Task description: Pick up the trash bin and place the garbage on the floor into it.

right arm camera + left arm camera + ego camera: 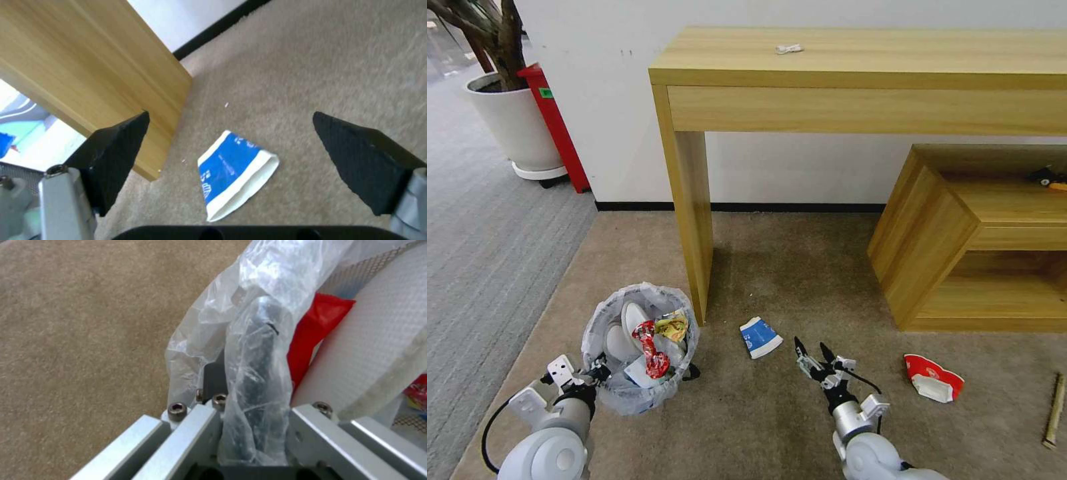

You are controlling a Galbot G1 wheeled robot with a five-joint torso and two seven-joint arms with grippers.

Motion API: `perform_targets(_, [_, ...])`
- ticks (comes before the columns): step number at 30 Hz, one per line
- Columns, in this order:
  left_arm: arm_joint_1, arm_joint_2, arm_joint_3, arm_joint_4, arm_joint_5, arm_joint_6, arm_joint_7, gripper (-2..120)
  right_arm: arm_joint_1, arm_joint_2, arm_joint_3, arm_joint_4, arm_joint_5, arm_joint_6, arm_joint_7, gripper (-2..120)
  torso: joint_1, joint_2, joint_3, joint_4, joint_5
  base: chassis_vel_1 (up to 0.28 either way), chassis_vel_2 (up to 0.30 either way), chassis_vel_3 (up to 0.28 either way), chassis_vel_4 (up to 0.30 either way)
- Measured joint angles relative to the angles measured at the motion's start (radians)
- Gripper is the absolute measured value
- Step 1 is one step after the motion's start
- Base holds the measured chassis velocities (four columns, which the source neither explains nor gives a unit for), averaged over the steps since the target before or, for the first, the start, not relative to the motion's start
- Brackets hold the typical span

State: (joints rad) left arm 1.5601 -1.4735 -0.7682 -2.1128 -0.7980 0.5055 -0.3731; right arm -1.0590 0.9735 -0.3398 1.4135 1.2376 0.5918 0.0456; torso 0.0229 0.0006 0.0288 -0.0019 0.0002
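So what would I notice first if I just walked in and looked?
Probably the trash bin, stuffed with white slippers and a red wrapper, held at its rim by the left gripper. Next, the blue-and-white carton lying on the beige carpet by the table leg, with the right gripper open just short of it.

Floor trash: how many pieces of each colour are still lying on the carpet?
Blue-and-white: 1, the carton
Red-and-white: 1, the cup
Wood-coloured: 1, the stick
Total: 3
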Motion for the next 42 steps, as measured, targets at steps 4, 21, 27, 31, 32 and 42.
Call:
perform_targets(4, [0.001, -0.003, -0.002, 0.01, 0.006, -0.001, 0.0, 0, -0.002, 0.026, 0.011, -0.016, 0.022, -0.012, 0.006, 99, 0.0, 0.0, 0.0, 0.0, -0.0001, 0.0, 0.0, 0.0, 0.0])
perform_targets(21, [0.012, 0.001, -0.013, 0.0, -0.003, -0.004, -0.001, 0, 0.062, 0.171, 0.008, -0.123, 0.052, -0.117, 0.103, 90, 0.0, 0.0, 0.0, 0.0, 0.0005, 0.0, 0.0, 0.0, 0.0])
perform_targets(27, [0.032, -0.007, -0.02, -0.011, 0.0, -0.004, -0.002, 0, 0.092, 0.253, 0.027, -0.178, 0.081, -0.143, 0.101, 89, 0.0, 0.0, 0.0, 0.0, -0.0001, 0.0, 0.0, 0.0, 0.0])
perform_targets(31, [0.041, -0.008, -0.025, -0.016, 0.001, -0.004, -0.004, 0, 0.091, 0.285, 0.043, -0.193, 0.083, -0.143, 0.1, 91, 0.0, 0.0, 0.0, 0.0003, 0.0, 0.0, 0.0, 0.0, 0.0])
perform_targets(32, [0.041, -0.008, -0.025, -0.016, 0.001, -0.004, -0.004, 0, 0.091, 0.285, 0.043, -0.193, 0.083, -0.143, 0.1, 91, 0.0, 0.0, 0.0, 0.0003, 0.0, 0.0, 0.0, 0.0, 0.0])
perform_targets(42, [0.046, -0.02, -0.027, -0.02, 0.006, -0.004, -0.006, 0, 0.067, 0.295, 0.074, -0.239, 0.083, -0.13, 0.076, 89, 0.0, 0.0, 0.0, 0.0, 0.0001, 0.0, 0.0, 0.0, 0.0])
